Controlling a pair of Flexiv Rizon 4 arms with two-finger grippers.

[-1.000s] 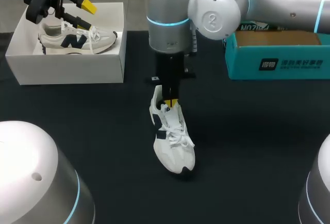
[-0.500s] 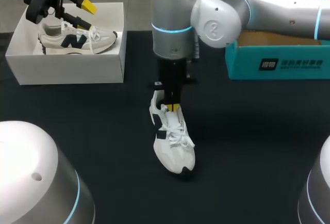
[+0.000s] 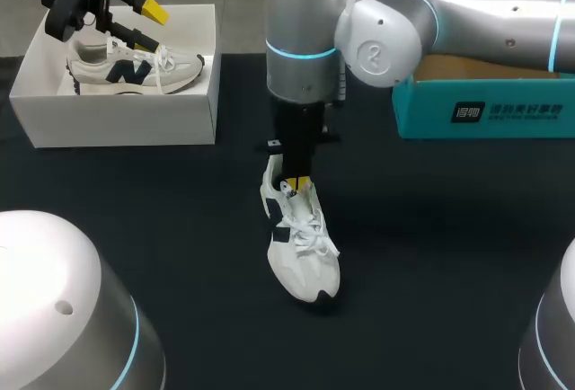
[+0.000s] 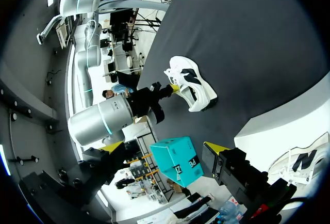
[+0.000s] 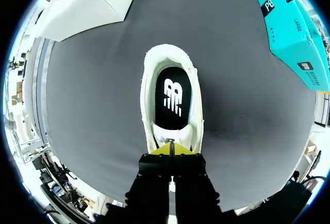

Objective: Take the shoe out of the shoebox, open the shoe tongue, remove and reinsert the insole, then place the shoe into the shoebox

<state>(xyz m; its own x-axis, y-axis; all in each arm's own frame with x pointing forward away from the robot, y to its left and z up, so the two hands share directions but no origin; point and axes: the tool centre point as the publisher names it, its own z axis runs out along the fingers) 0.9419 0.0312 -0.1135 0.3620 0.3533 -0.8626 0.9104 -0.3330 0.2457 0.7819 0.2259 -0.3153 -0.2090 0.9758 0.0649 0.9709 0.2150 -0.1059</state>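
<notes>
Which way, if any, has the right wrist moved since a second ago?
Yes: the wrist edged toward the teal box; its gripper stays at the shoe.

Bright even light, soft shadow beside shoe (image 3: 304, 260)

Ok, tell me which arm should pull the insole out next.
Right. The right gripper is shut on the tongue of the shoe on the table, insole exposed just ahead; the left gripper hangs open over the shoebox, well away.

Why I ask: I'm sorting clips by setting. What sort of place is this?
Probably a robotics lab bench: the left gripper and right gripper, yellow-tipped, over a black table holding a white shoe and a white shoebox.
</notes>
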